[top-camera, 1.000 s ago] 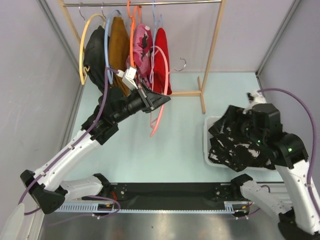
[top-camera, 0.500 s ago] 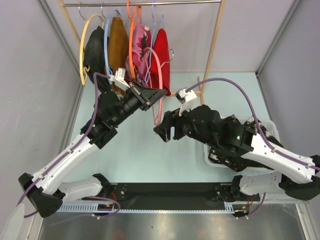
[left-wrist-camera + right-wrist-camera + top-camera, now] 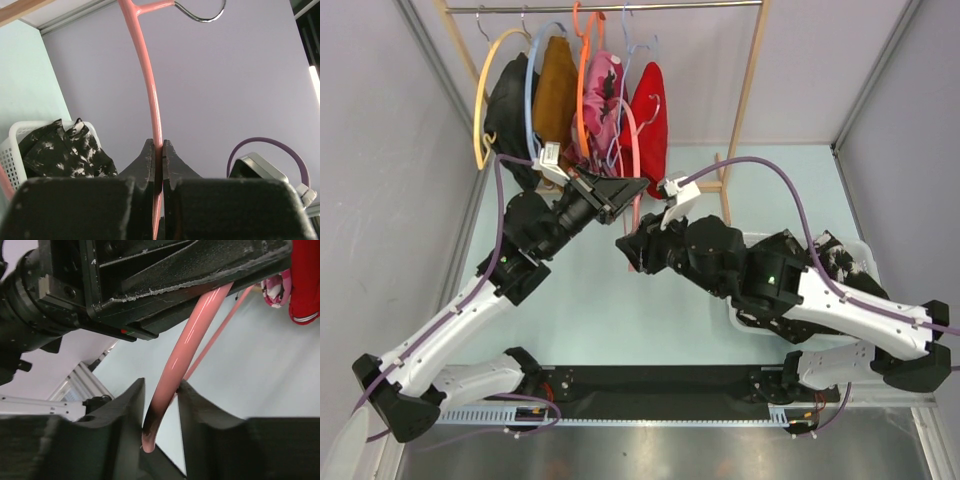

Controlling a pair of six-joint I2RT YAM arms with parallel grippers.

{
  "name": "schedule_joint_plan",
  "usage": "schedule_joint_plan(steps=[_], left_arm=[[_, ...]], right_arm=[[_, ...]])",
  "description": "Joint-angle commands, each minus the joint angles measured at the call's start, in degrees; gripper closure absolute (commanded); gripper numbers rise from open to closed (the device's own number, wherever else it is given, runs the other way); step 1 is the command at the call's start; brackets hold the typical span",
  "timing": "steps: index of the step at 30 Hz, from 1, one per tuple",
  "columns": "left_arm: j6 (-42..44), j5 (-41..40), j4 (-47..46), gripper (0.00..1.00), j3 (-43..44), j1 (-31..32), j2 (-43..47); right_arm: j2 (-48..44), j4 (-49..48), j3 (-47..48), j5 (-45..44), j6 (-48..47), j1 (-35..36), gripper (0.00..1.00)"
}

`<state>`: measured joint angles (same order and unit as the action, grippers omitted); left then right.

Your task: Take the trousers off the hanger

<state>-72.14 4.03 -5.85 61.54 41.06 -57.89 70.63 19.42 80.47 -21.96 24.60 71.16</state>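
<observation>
From above, we see the red trousers (image 3: 650, 120) hanging on the rail (image 3: 620, 8) at the far side of the desk (image 3: 670, 320), at the right end of the row of garments. Their long axis runs from the rail toward the arms, narrow near the rail and wider at the lower end. The black trousers (image 3: 837, 256) with white splotches lie crumpled in the white basket (image 3: 733, 300) at the right, partly under the right arm (image 3: 840, 300), so we cannot tell a long axis for them. The left arm (image 3: 470, 300) reaches toward the rack, and the left jaws are at the pink hanger (image 3: 637, 135), which carries no garment; the right jaws meet its lower part from the other side. In the left wrist view, the left jaws are pressed together on the pink hanger's bar, which rises nearly straight and curves to a metal hook (image 3: 200, 17). The black trousers sit in the basket at the lower left, their cloth above the rim. In the right wrist view, the right jaws stand apart on both sides of the hanger's lower end, not visibly pressing it. At the upper right the red trousers hang with the white-striped waistband (image 3: 305, 317) at the low end, beside the pink floral garment (image 3: 275, 290).
</observation>
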Motion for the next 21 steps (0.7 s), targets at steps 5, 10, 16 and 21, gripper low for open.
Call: schedule_joint_plan(steps=[5,10,16,21], left_arm=[[-3.7,0.8,-2.4,1.0,-1.0,0.6,3.0],[0.0,4.9,-3.2,0.81,-1.9,0.6,3.6],[6.2,9.6,-2.9,0.32,-2.0,0.5,3.7],[14.1,12.1,-1.6,0.22,0.3,0.4,4.7]], right_arm=[[1.6,-4.2,-0.8,-9.8,2.1,2.6,1.0],[-2.2,-0.8,-1.8,-11.5,5.1,2.9,1.0],[-9.3,5.6,-2.6,-10.2,6.8,3.2,1.0],[-15.6,13.0,-2.2,-11.8,7.7,3.5,1.0]])
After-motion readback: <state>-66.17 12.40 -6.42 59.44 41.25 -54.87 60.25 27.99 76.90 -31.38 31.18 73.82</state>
